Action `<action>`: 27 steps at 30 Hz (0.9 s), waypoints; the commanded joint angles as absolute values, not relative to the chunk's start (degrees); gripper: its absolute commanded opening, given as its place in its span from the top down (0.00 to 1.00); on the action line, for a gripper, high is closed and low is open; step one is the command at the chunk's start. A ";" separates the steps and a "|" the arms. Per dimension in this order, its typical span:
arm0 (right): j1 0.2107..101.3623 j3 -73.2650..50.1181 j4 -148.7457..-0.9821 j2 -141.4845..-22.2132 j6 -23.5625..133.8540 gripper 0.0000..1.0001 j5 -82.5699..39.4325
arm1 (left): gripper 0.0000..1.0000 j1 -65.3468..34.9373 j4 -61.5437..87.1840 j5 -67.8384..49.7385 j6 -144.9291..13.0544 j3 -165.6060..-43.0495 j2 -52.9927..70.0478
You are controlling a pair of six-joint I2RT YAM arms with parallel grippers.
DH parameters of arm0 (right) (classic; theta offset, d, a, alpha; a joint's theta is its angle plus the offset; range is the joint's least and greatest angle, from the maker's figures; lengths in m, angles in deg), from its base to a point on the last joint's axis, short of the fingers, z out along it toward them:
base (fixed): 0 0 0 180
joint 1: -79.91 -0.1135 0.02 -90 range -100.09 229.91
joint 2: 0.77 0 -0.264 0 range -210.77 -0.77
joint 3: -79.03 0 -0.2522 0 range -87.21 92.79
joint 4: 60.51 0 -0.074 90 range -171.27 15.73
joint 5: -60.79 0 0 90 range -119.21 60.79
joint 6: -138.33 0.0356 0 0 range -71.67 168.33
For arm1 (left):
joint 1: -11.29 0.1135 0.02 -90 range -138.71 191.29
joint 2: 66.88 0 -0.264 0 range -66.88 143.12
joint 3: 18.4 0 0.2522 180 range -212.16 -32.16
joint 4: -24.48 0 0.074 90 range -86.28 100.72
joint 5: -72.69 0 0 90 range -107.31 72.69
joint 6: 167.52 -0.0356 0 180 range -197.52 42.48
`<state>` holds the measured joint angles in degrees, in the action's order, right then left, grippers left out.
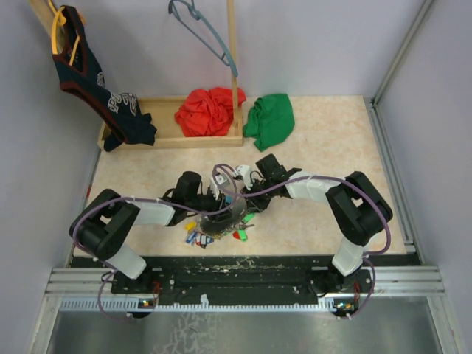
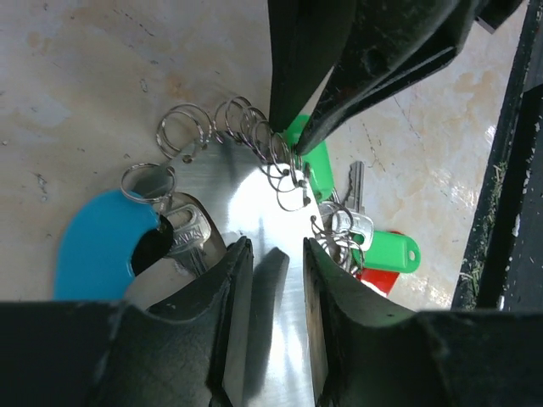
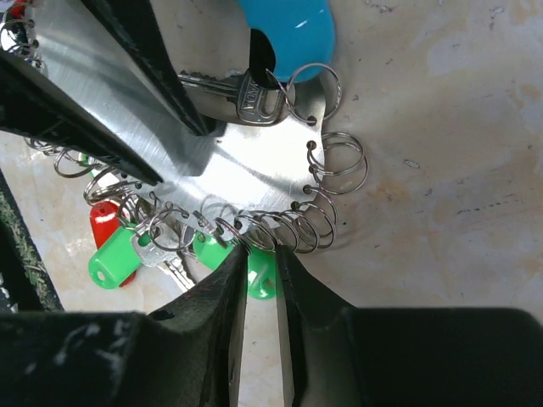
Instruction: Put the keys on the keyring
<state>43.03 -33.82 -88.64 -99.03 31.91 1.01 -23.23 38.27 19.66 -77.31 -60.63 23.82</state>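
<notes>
Left wrist: two green tags (image 2: 392, 253), one blue tag (image 2: 100, 246)

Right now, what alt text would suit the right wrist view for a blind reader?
The right pincer stands nearly closed at a row of small wire rings edging the metal keyring. A blue-tagged key sits at top; a green tag and a red tag lower left.

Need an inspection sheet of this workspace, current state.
Surface: beige mottled table, nothing spilled seen.
Job's things: keyring mid-table, blue part plus grey plate edged with split rings; keys with green and red tags at its edge.
Clutter: wooden tray holding red cloth; green cloth beside it.
Grippers: left gripper fingertips over plate, right gripper at a split ring; grips unclear.
Cables: purple cables looping, one close above the keyring.
Surroundings: hanger and dark jersey hang at back.
</notes>
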 commanded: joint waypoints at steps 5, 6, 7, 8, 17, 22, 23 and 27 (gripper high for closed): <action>43.44 -32.08 -86.94 -96.61 31.16 0.85 6.72 | 0.66 -23.60 35.77 17.15 -77.56 -62.74 25.85; 43.44 -32.02 -86.99 -96.73 31.46 0.85 6.47 | 0.66 -23.60 35.70 17.14 -77.60 -62.78 25.85; 43.44 -31.94 -87.13 -96.79 31.64 0.85 6.25 | 0.66 -23.60 35.68 17.03 -77.68 -62.68 25.89; 43.39 -31.84 -87.27 -96.71 31.74 0.86 6.28 | 0.66 -23.60 35.60 16.91 -77.65 -62.66 25.93; 43.44 -32.38 -87.23 -95.89 31.21 0.88 8.82 | 0.67 -23.60 35.44 17.01 -77.60 -63.17 26.81; 43.39 -32.17 -86.36 -95.98 31.80 0.89 5.82 | 0.67 -23.60 35.28 16.96 -77.85 -63.14 26.64; 43.43 -32.07 -86.27 -96.18 31.81 0.89 5.33 | 0.67 -23.60 35.25 16.97 -77.87 -63.18 26.59; 43.44 -32.56 -84.70 -96.19 32.09 0.88 3.40 | 0.67 -23.64 34.90 17.12 -78.25 -63.32 26.72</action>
